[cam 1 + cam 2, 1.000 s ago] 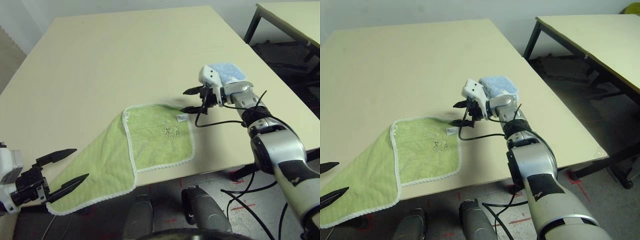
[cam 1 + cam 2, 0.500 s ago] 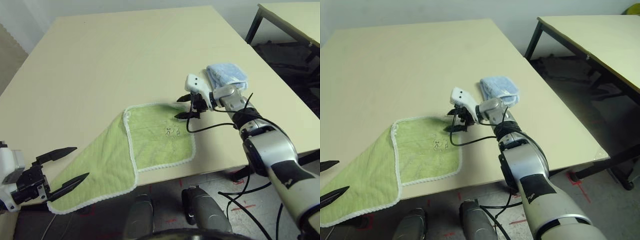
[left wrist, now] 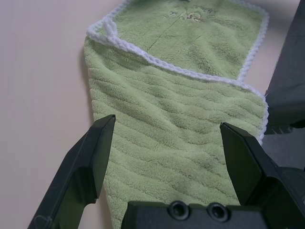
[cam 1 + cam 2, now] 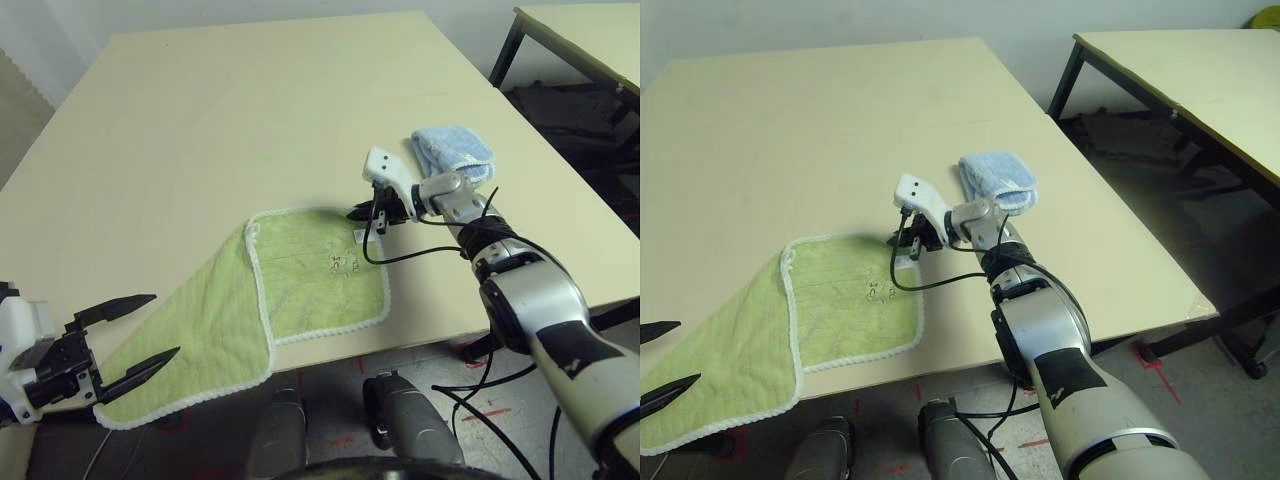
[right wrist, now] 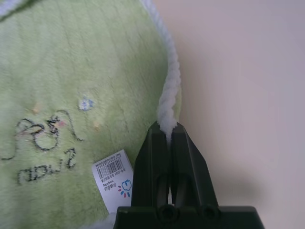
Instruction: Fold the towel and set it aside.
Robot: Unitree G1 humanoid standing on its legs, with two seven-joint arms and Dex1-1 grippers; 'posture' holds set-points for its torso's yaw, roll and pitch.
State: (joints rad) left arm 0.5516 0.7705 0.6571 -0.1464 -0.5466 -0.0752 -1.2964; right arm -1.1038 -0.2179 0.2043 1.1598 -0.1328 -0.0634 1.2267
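The light green towel [image 4: 300, 275] with white edging lies partly folded on the table, one end hanging over the near edge at the left. Its white tag [image 5: 114, 179] and dark embroidered logo [image 5: 45, 143] face up. My right gripper [image 4: 362, 213] is shut on the towel's white edging [image 5: 167, 112] at its far right corner, with the cord pinched between the two black fingers. My left gripper [image 4: 140, 335] hovers open just off the table's near edge, with the towel's overhanging ribbed end [image 3: 167, 143] in front of its spread fingers.
A small folded light blue cloth [image 4: 452, 150] lies on the table just behind my right gripper. A second table [image 4: 590, 40] stands at the right, with floor between. The far half of the beige table [image 4: 250, 110] is bare.
My right gripper moved left and down from beside the blue cloth to the towel's far right corner and closed on its edging. The left gripper stayed put.
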